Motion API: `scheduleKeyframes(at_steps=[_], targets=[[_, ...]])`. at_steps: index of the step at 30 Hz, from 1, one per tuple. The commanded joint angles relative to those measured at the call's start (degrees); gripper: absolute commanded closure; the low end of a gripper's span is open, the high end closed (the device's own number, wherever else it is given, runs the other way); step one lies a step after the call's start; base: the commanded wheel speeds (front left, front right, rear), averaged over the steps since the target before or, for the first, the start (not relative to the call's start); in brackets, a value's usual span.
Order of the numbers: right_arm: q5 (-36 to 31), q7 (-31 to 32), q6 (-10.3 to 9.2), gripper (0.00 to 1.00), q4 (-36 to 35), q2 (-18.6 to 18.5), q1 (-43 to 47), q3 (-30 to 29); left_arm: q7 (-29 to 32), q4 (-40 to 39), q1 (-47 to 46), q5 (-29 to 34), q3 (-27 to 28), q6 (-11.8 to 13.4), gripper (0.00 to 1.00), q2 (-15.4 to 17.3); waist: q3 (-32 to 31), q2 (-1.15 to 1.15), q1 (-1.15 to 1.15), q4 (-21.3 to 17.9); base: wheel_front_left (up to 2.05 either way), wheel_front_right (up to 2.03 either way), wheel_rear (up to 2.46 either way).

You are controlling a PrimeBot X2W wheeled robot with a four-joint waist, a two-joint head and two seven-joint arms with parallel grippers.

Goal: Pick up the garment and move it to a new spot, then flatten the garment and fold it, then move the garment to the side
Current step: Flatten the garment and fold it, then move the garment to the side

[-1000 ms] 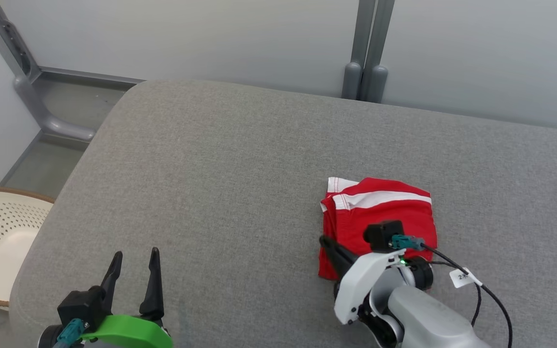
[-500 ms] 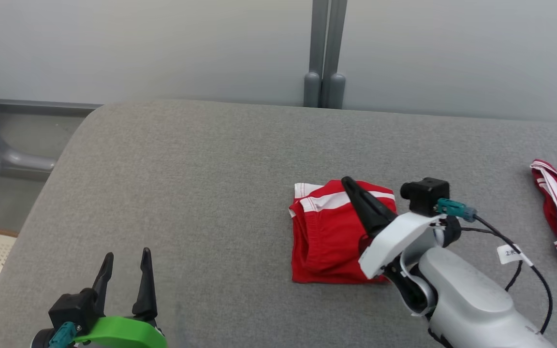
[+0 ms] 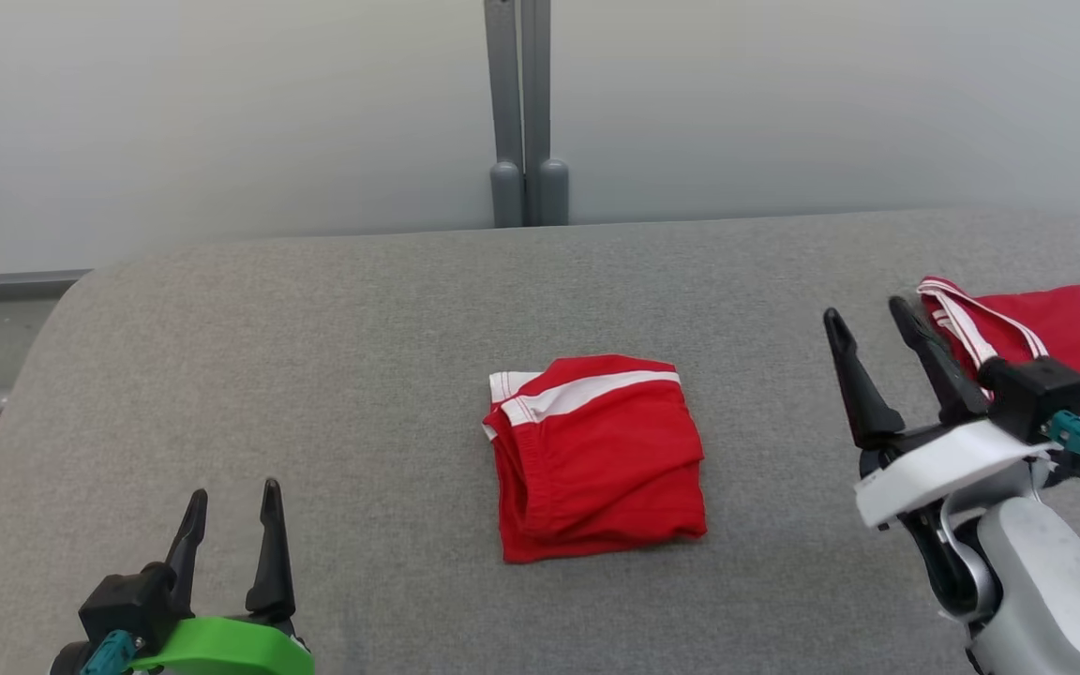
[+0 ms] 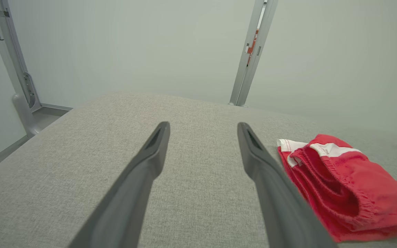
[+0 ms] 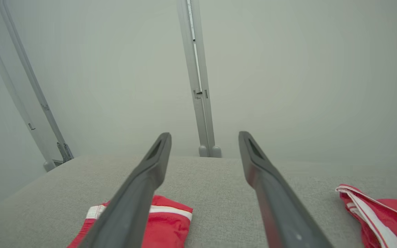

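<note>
The garment (image 3: 596,455) is a pair of red shorts with a white waistband, folded into a compact square in the middle of the grey padded table (image 3: 362,328). It lies to the right of the fingers in the left wrist view (image 4: 339,187) and low on the left in the right wrist view (image 5: 167,220). My right gripper (image 3: 868,319) stands open and raised to the right of the garment, clear of it, with nothing between its fingers (image 5: 203,137). At the near left my left gripper (image 3: 232,497) is open and empty above bare fabric (image 4: 202,127).
A second red garment (image 3: 1046,337) with white trim and lettering lies at the table's right edge, just behind my right gripper (image 5: 381,213). A grey post (image 3: 521,112) rises along the pale wall behind the table. The table's rounded left corner drops to the floor.
My right gripper has let go of the folded garment, opened, and pulled back up and to the right. The head camera has swung right, shifting the whole scene leftward. The left gripper has moved slightly.
</note>
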Motion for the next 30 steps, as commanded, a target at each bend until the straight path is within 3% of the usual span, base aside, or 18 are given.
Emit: scheduleKeyframes(at_steps=[1,10,30], targets=[[-0.89,-0.11,0.03,0.00,-0.85,0.25,1.86,-1.53,-0.40,-0.22,0.72,-0.06,0.33,0.17,0.00,0.40,-0.15,0.00,0.00,-1.28,0.00,0.00,0.00],[-4.74,-0.11,0.03,0.00,-4.22,1.97,9.69,-8.33,-0.40,-2.34,1.88,0.76,2.36,-0.21,0.00,0.69,0.08,0.00,0.00,-2.56,0.00,0.00,0.00],[-7.72,-0.12,0.03,0.00,-3.28,3.68,11.84,-8.71,-0.43,-3.28,1.46,6.75,5.06,-2.51,0.00,-2.04,0.44,0.00,0.00,-2.13,0.00,0.00,0.00]])
